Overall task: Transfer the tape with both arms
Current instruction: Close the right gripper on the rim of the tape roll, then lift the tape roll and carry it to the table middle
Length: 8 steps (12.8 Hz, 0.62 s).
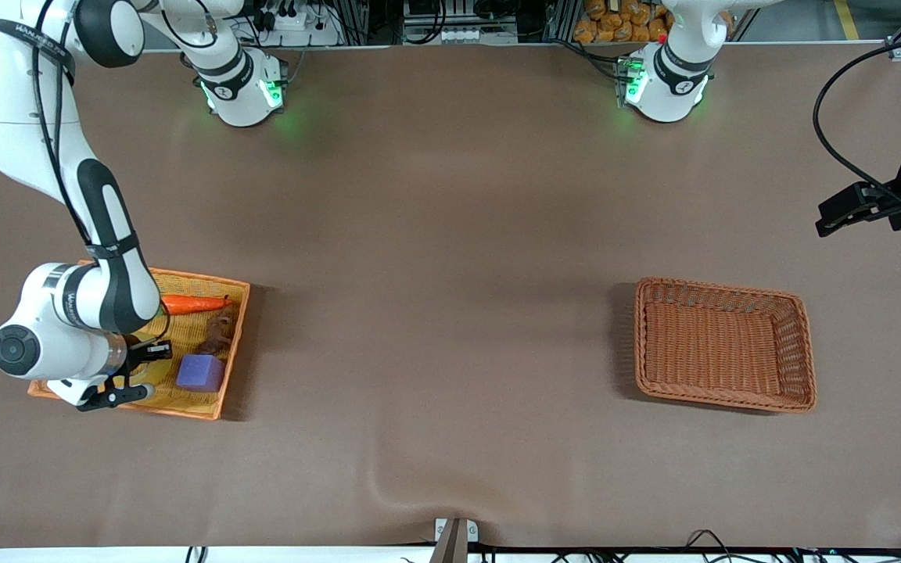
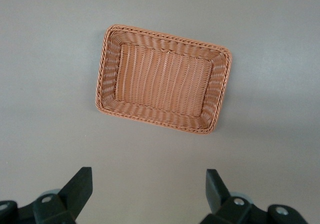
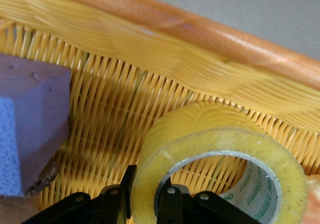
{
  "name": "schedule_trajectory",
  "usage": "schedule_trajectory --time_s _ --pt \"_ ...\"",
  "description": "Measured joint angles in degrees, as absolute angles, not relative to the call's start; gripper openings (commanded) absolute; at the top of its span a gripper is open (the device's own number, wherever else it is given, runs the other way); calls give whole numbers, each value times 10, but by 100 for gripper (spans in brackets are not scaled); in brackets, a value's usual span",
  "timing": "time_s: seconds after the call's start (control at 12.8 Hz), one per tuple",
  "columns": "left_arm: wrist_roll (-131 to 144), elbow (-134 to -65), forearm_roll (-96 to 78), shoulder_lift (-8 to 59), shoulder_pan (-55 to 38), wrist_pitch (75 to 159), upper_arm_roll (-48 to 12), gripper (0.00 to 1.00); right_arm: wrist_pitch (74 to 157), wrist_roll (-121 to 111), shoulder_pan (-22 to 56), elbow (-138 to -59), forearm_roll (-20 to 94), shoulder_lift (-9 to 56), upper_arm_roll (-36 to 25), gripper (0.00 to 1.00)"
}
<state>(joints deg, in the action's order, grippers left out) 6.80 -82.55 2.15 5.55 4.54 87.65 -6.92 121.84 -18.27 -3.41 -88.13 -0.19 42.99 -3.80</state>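
Observation:
The tape (image 3: pixel 200 129), a translucent yellowish roll with a grey-white core, lies in the yellow woven basket (image 3: pixel 125 69) beside the purple cube (image 3: pixel 30 119). My right gripper (image 3: pixel 149 181) is shut on the roll's wall, with one finger outside it and one inside the core. In the front view the right arm reaches down into that basket (image 1: pixel 227 375) at its end of the table, and the right gripper (image 1: pixel 141 371) and wrist hide the tape. My left gripper (image 1: pixel 834 219) waits in the air at the left arm's end, open (image 2: pixel 147 178) with nothing between its fingers.
The yellow basket also holds a carrot (image 1: pixel 192 303), a brown object (image 1: pixel 220 332) and the purple cube (image 1: pixel 200 372). An empty brown wicker basket (image 1: pixel 806 352) sits toward the left arm's end, seen from above in the left wrist view (image 2: pixel 102 74). Brown cloth covers the table.

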Motion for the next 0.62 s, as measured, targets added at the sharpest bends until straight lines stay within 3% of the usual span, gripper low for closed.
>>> schedule_trajectory --time_s 0.31,0.62 --pt "68 -826 21 56 45 877 -69 100 1216 -180 -28 -861 -2 419 -35 0" --pt "68 -826 21 57 45 877 -70 100 1164 -171 -6 -843 -1 360 -24 0"
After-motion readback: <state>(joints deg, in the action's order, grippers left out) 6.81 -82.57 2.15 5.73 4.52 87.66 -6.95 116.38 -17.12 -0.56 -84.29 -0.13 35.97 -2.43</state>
